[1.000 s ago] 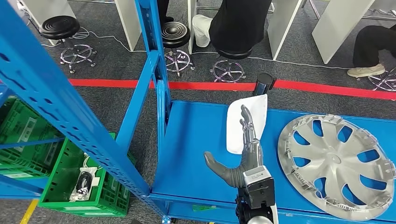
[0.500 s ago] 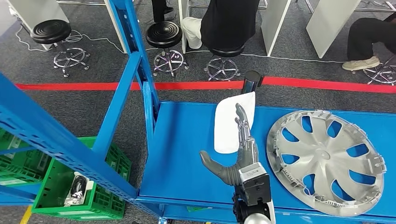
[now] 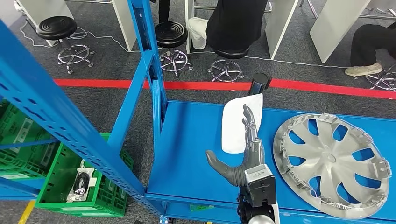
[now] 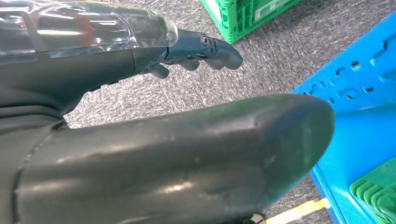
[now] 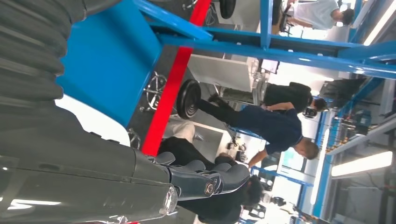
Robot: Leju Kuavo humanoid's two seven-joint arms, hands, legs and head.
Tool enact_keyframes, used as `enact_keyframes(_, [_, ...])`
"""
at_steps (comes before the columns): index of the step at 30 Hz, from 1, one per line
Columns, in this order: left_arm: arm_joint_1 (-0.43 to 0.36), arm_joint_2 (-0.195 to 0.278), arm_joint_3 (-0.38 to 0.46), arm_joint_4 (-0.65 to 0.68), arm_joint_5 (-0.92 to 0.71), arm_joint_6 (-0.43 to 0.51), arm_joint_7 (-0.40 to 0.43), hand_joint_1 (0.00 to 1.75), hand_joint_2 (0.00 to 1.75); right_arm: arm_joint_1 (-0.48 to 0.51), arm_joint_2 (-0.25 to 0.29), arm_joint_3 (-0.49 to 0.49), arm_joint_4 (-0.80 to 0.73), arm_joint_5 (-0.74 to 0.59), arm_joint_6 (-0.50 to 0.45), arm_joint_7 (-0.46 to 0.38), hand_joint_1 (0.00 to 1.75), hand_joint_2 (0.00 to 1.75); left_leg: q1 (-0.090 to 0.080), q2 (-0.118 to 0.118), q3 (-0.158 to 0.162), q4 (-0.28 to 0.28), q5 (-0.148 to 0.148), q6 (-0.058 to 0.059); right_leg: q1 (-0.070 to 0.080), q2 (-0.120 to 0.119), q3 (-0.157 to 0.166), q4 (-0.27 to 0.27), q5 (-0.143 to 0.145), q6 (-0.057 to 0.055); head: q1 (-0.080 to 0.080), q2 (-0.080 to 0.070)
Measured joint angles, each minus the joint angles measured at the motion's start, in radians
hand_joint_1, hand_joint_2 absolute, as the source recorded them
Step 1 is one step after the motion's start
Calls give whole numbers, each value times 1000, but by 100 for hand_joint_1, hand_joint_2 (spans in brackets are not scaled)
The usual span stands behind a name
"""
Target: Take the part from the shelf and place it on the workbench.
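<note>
- The green crates (image 3: 79, 186) sit low on the floor beside the blue shelf frame (image 3: 154, 84), off the left edge of the blue worktop (image 3: 191, 144).
- The left hand (image 4: 187, 51) hangs over grey carpet, fingers curled loosely, holding nothing.
- The right hand (image 3: 243, 149) hovers flat and empty over the worktop's middle, fingers spread, fingertips over a white panel (image 3: 236, 123).
- The wheel cover (image 3: 334, 163), presumably the part, lies flat at the worktop's right end, just right of that hand, untouched.
- Risk: its near rim sits close to the worktop's front edge; a sideways knock from the hand could push it off.
</note>
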Motion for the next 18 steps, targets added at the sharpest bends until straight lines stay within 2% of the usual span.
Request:
enact_keyframes(1, [0, -1, 0, 0, -1, 0, 1, 0, 0, 1, 0, -2, 0, 2, 0, 1, 0, 175, -1, -1, -3, 4, -1, -5, 1, 1, 19, -40, 11, -5, 1, 0])
enact_keyframes(2, [0, -1, 0, 0, -2, -1, 1, 0, 0, 1, 0, -3, -1, 3, 0, 2, 0, 175, -2, -2, -7, 7, 0, -10, 3, 2, 26, -58, 10, -12, 1, 0])
enact_keyframes(4, [0, -1, 0, 0, -2, -4, 1, 0, 0, 3, 0, -6, -1, 2, 0, 5, 0, 175, -2, -2, -15, 11, 3, -20, 4, 1, 23, -65, 11, -25, -1, 0])
enact_keyframes(5, [0, -1, 0, 0, -2, -5, 0, 0, 0, 3, 0, -7, -1, 1, 0, 7, 0, 175, -2, -1, -20, 18, -6, -25, 3, 0, 20, -70, 13, -33, -4, 0])
enact_keyframes(6, [0, -1, 0, 0, -2, -7, 0, 0, 0, 3, 0, -8, -1, 0, 0, 8, 0, 175, -1, 1, -29, 38, -27, -30, 2, -1, 16, -74, 17, -41, -9, 0])
enact_keyframes(7, [0, -1, -1, 0, -2, -9, -1, 0, 0, 4, 0, -10, -1, 0, 0, 8, 0, 175, 1, 3, -44, 77, -62, -34, 1, -3, 11, -77, 23, -50, -17, 0])
enact_keyframes(9, [0, -1, -2, 0, -2, -11, -2, 0, 0, 5, 0, -16, 0, -2, 0, 9, 0, 175, 4, 4, -87, 201, -145, -40, 5, -7, -2, -77, 32, -60, -32, 0])
enact_keyframes(10, [0, -1, -4, 0, -2, -11, -2, 0, 0, 5, 0, -19, 0, -3, 0, 10, 0, 175, 5, 4, -104, 257, -172, -42, 7, -8, -10, -75, 36, -62, -36, 0])
enact_keyframes(11, [0, -1, -4, 0, -2, -11, -3, 0, 0, 5, -1, -21, 0, -4, 0, 10, 0, 175, 6, 4, -108, 285, -179, -42, 10, -9, -18, -72, 41, -63, -38, 0])
enact_keyframes(12, [0, -1, -5, 0, -2, -11, -3, 0, 0, 5, -1, -23, 0, -6, 0, 11, 0, 175, 6, 4, -94, 276, -165, -40, 12, -10, -26, -69, 45, -63, -38, 0])
enact_keyframes(13, [0, -1, -5, 0, -1, -11, -3, 0, 0, 5, -1, -23, 0, -7, 0, 12, 0, 175, 6, 4, -63, 231, -136, -37, 13, -10, -33, -65, 48, -62, -39, 0])
enact_keyframes(14, [0, 0, -6, 0, -1, -11, -3, 0, 0, 5, -1, -23, 0, -8, 0, 12, 0, 175, 5, 4, -20, 163, -104, -32, 14, -10, -38, -62, 51, -60, -40, 0])
enact_keyframes(16, [-1, 0, -6, 0, 1, -10, -3, 0, 0, 4, -1, -23, 0, -9, 0, 13, 0, 175, 0, 1, 52, 41, -69, -22, 15, -9, -46, -58, 59, -53, -41, 0])
enact_keyframes(17, [-2, 0, -6, 0, 2, -9, -3, 0, 0, 3, 0, -23, 0, -9, 0, 13, 0, 175, -3, 0, 67, 9, -65, -18, 14, -10, -49, -57, 65, -47, -42, 0])
enact_keyframes(18, [-1, 0, -6, 0, 2, -8, -3, 0, 0, 2, 0, -23, 0, -9, 0, 13, 0, 175, -6, -1, 69, -1, -65, -16, 13, -10, -51, -57, 71, -41, -43, 0])
